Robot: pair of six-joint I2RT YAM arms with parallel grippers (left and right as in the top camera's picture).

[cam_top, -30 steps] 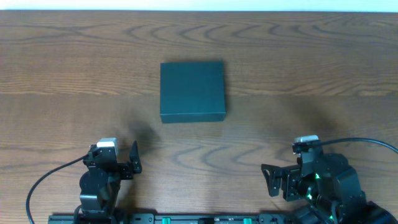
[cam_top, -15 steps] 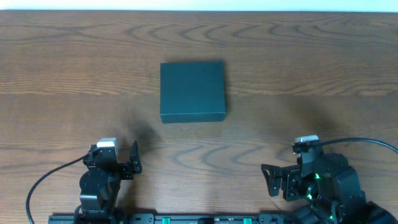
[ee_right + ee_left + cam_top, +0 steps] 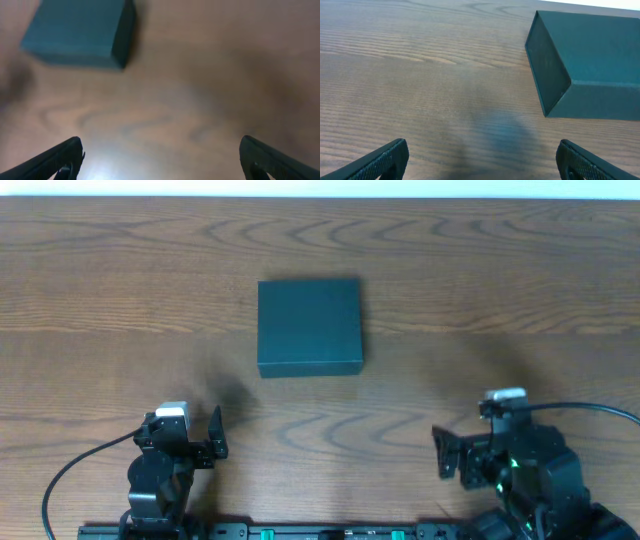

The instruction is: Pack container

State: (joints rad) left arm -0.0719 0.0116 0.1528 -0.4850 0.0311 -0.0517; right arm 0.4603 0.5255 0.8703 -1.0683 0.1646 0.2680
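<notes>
The container [image 3: 309, 326] is a dark, squarish box with its lid shut, sitting on the wooden table a little behind the middle. It shows at the upper right of the left wrist view [image 3: 590, 60] and at the upper left of the right wrist view [image 3: 80, 32]. My left gripper [image 3: 482, 160] is open and empty near the table's front edge, left of the box [image 3: 200, 442]. My right gripper [image 3: 160, 160] is open and empty near the front edge at the right [image 3: 450, 455]. Both are well apart from the box.
The wooden table [image 3: 500, 300] stretches to both sides of the box. Black cables run from each arm base at the front corners. No snack packets show in any view.
My right arm has shifted slightly to the right and away from the front edge. The left arm and the box have not moved.
</notes>
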